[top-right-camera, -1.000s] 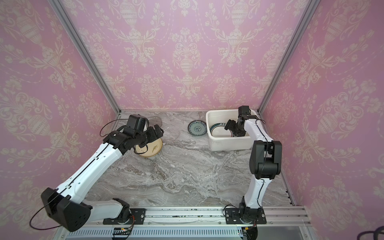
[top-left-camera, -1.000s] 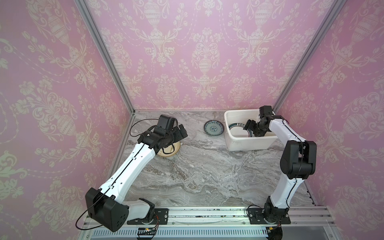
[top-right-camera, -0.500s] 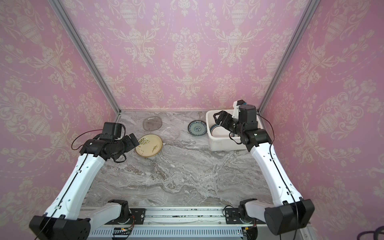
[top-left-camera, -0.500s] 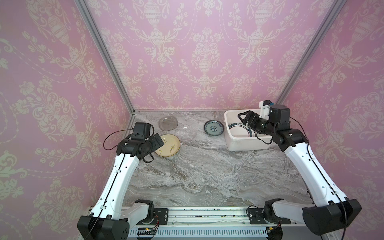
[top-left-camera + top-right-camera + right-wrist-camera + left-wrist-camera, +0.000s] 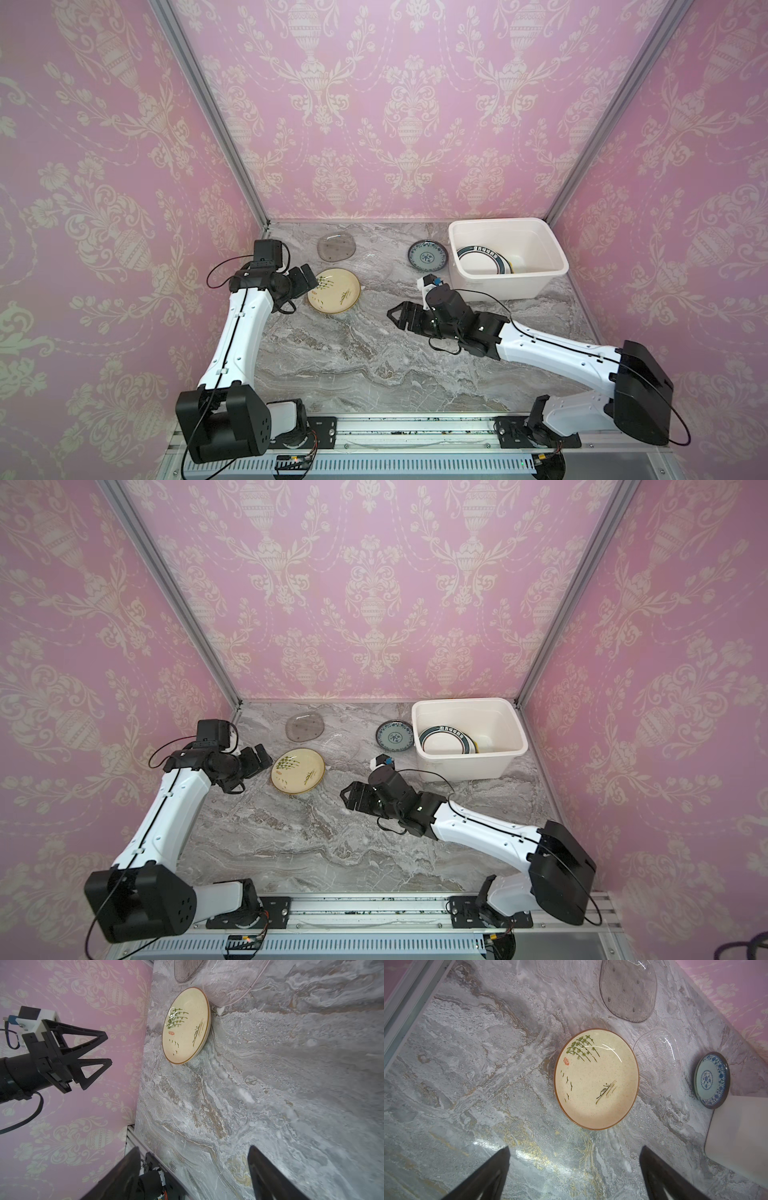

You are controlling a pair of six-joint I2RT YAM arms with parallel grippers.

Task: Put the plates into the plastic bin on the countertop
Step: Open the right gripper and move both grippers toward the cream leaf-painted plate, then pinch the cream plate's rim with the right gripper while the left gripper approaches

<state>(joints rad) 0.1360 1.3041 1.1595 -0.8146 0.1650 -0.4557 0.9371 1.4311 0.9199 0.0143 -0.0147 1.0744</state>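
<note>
— Left of centre on the countertop (image 5: 332,365): left gripper (image 5: 308,277)?
— Jaws apart, empty, near the cream plate (image 5: 333,290).
— Mid-frame, right gripper (image 5: 400,318)?
— Jaws apart, empty. Dark-rimmed plate (image 5: 482,262) lies inside plastic bin (image 5: 509,286), upper right.

Left arm (image 5: 245,328) and right arm (image 5: 548,347): white link shells, black joint housings, black bases on a silver rail (image 5: 415,428). Thin black cables (image 5: 41,1105) loop off wrists. Black triangular open-frame jaws. White wrist block (image 5: 35,1017), maybe blue plug.
</note>
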